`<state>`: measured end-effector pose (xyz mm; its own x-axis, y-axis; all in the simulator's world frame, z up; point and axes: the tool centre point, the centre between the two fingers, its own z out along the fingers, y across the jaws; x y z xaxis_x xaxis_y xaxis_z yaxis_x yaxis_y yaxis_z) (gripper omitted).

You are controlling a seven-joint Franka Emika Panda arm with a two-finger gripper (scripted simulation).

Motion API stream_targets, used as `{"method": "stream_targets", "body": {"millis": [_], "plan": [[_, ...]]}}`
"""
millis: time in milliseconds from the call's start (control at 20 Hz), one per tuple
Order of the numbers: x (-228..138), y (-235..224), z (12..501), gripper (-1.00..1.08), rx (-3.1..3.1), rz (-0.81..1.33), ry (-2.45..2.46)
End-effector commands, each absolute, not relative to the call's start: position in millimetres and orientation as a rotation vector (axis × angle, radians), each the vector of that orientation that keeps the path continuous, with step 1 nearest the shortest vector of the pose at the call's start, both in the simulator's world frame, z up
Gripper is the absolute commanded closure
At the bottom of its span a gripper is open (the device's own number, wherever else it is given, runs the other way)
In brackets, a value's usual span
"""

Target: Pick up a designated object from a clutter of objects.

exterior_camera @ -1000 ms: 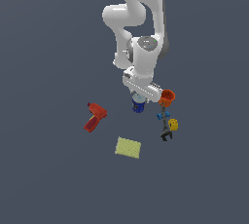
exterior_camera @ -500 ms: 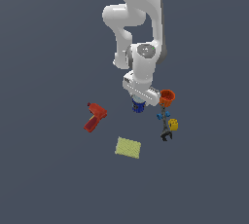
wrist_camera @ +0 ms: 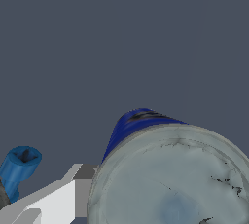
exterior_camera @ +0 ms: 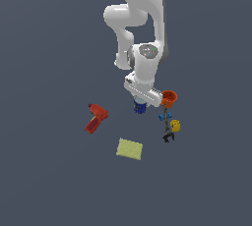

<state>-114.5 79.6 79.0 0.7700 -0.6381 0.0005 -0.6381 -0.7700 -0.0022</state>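
We see the gripper (exterior_camera: 141, 103) low over the clutter, right at the blue can (exterior_camera: 140, 107), which pokes out just beneath the white hand. In the wrist view the can's grey-silver top (wrist_camera: 170, 179) fills much of the picture, very close to the camera, with a white finger (wrist_camera: 51, 201) just beside it. We cannot tell whether the fingers are spread or pressed onto the can, since only one shows and the exterior view hides them.

Just beside the gripper, toward the exterior view's right, sits the orange cup (exterior_camera: 169, 98). Below it lie the thin dark clamp-like tool (exterior_camera: 167, 127) with blue bits and the small yellow block (exterior_camera: 175, 126), touching or nearly so. The yellow-green sponge (exterior_camera: 130, 149) lies flat nearer the camera, apart from the can. The red drill (exterior_camera: 95, 118) rests well off toward the exterior view's left.
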Motion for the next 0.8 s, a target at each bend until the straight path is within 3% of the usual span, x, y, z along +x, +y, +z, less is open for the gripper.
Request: {"method": "stream_targets", "body": {"millis": [0,750], "plan": [[-114,80,79,1.08,-2.954,-0.002,1.065],[-85,60,121,1.08,-2.952,0.0,1.064]]}}
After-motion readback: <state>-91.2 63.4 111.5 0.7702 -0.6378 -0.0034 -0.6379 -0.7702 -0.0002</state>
